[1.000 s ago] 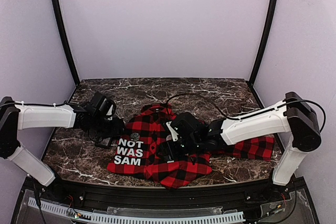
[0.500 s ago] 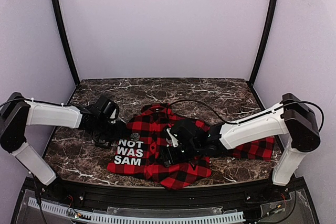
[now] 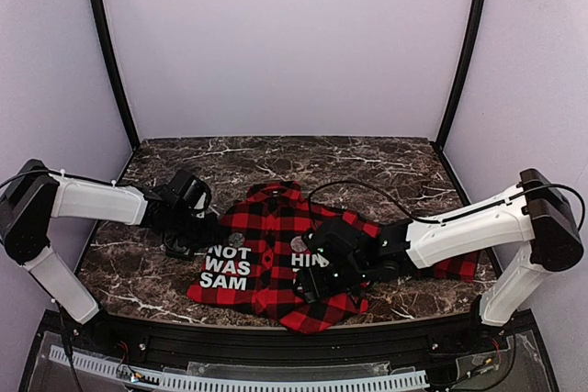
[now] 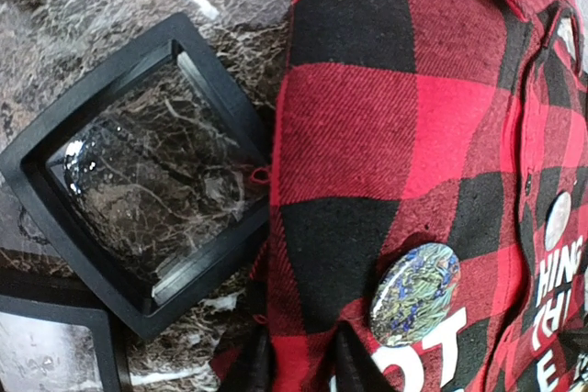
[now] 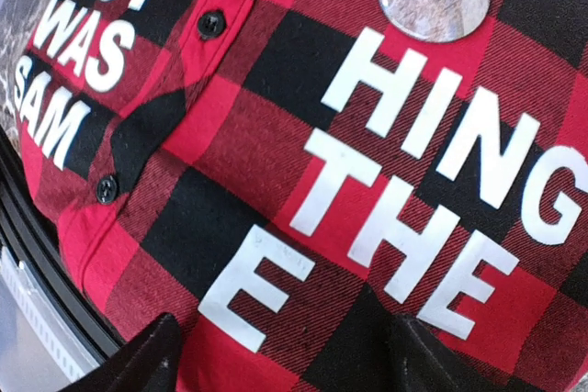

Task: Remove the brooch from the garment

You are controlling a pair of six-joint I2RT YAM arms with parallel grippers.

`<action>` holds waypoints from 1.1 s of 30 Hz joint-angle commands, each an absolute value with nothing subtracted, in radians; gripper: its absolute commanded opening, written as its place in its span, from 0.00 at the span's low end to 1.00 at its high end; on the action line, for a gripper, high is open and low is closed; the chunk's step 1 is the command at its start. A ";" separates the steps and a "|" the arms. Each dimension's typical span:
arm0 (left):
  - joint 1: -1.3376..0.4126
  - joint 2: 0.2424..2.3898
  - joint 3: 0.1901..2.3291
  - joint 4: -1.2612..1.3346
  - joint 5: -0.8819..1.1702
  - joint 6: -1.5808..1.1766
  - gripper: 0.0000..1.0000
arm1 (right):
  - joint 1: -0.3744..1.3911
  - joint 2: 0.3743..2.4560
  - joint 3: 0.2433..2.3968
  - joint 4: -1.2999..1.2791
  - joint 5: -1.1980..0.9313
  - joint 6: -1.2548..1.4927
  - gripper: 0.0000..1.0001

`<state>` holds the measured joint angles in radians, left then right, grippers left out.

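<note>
**Inspector:** Top view, status?

**Assessor:** The garment (image 3: 266, 224) lies on the desk (image 3: 386, 167). The brooch (image 3: 237, 240) is pinned above "NOT", and a second disc (image 3: 299, 244) sits above "HIN". Nothing has been removed.

**Inspector:** Left wrist view?

**Assessor:** The left gripper (image 4: 303, 369) has its fingers close together at the hem, near the brooch. I cannot tell whether they pinch cloth.

**Inspector:** Right wrist view?

**Assessor:** The right gripper (image 5: 285, 364) is spread wide over the lettering and holds nothing. I judge removal wholly outstanding.

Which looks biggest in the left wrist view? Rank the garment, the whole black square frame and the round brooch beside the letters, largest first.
1. garment, which runs past the picture's edge
2. black square frame
3. brooch, clearly the smallest
</note>
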<state>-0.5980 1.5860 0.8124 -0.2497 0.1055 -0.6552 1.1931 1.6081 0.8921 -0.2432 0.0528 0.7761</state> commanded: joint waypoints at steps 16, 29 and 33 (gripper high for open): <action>-0.628 1.502 0.671 -0.113 0.228 -0.770 0.01 | 1.162 1.598 0.865 -0.431 0.269 0.827 0.00; -0.733 1.425 0.644 -0.095 0.185 -0.857 0.33 | 1.076 1.504 0.892 -0.499 0.309 0.714 0.42; -0.731 1.409 0.638 -0.089 0.173 -0.853 0.46 | 1.127 1.520 1.002 -0.564 0.360 0.686 0.66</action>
<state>-0.7349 1.4418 0.6579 -0.0963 0.1974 -0.8509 1.0809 1.5265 0.8921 -0.4988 0.2974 0.7338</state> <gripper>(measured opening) 0.418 0.594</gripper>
